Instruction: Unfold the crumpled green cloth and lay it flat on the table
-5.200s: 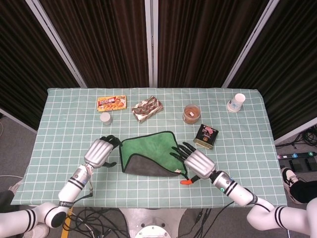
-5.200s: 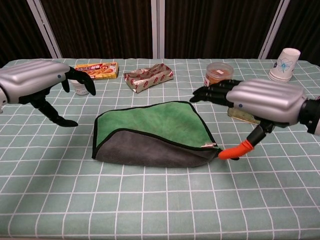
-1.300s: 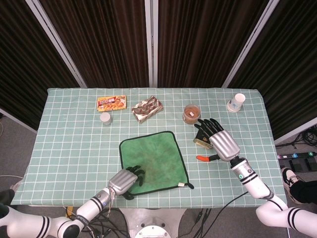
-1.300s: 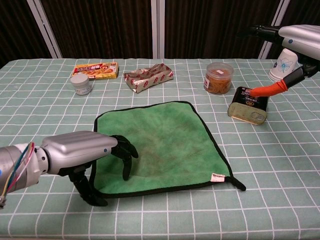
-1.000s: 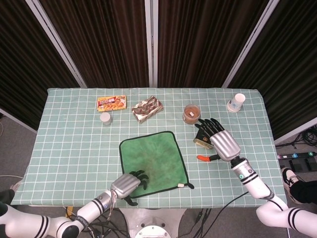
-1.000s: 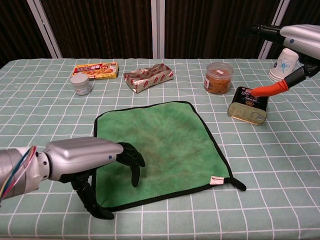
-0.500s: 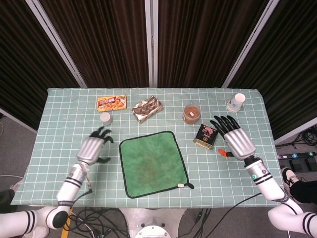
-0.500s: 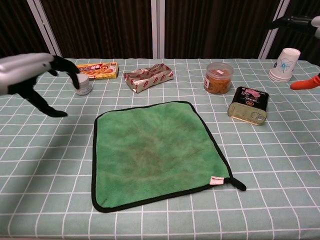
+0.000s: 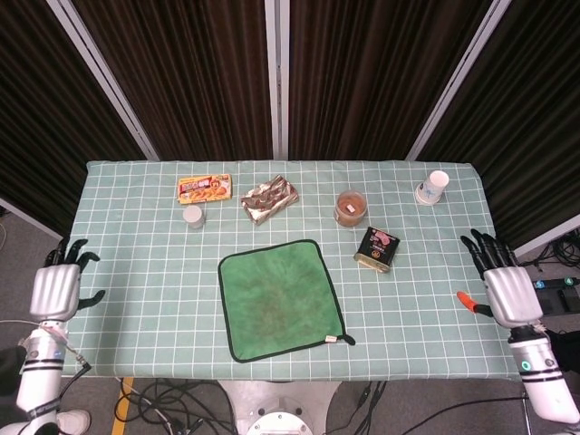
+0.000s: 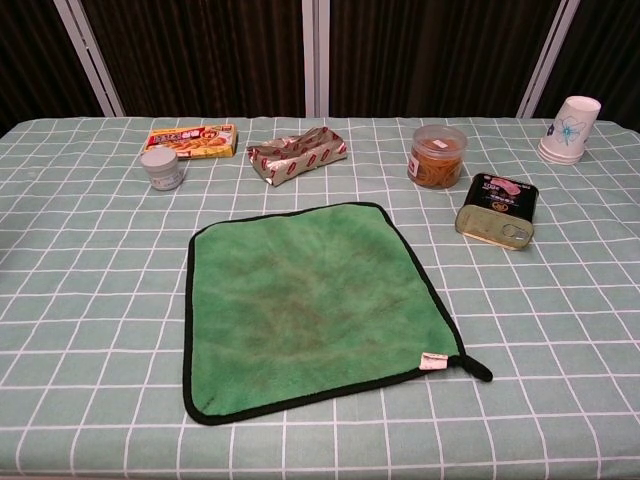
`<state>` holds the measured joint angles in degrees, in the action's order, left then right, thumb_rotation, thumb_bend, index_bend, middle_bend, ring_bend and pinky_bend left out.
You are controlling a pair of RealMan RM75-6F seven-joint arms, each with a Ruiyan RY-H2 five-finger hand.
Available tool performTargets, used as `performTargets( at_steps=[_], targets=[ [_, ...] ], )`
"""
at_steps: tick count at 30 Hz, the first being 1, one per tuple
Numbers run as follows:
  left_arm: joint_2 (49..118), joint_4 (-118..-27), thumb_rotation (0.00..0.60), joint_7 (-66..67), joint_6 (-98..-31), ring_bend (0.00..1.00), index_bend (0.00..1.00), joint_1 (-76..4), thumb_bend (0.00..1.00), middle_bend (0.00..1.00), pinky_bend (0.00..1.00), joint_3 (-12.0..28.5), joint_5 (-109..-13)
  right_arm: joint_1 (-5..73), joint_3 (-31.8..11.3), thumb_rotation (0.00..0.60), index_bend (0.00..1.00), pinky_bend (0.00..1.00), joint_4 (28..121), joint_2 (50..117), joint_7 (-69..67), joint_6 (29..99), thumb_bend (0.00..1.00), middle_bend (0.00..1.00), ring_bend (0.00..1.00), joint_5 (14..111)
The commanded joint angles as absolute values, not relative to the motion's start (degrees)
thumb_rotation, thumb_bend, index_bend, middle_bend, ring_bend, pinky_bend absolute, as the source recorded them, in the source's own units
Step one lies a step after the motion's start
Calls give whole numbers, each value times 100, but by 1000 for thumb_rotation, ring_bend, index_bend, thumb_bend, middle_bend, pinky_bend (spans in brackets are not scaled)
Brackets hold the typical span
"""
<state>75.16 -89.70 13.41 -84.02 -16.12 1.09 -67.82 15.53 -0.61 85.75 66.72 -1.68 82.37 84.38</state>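
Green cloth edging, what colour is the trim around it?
Black, running all round the green cloth, with a small black loop at one corner. The chest view shows it best.

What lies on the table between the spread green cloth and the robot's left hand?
Nothing: in the head view only bare checked tablecloth lies between the flat green cloth and the left hand, which hangs off the table's edge.

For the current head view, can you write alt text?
A green cloth lies spread flat on the checked table, with snack packs, a jar, a tin and a paper cup behind it. The left hand and right hand hover open off the table's side edges.
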Motion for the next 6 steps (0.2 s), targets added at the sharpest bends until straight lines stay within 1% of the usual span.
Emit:
performTargets(
  at_steps=[1, 4, 6],
  targets=[
    [7446, -9283, 600, 1320, -8935, 45, 333, -1209, 93, 160, 158, -143, -7190, 1179, 60, 600, 0, 0, 8749, 6516, -267, 8607, 77, 0, 0, 8486],
    [7467, -9444, 600, 1374, -9242, 45, 331, -986, 93, 160, 157, -243, -7466, 948, 74, 600, 0, 0, 8855, 6444, -251, 8833, 76, 0, 0, 8461],
    [7451, -9538, 600, 1414, -9305, 45, 330, -906, 93, 160, 158, -270, -7549, 845, 88, 600, 0, 0, 8932, 6404, -272, 8890, 76, 0, 0, 8440]
  ],
)
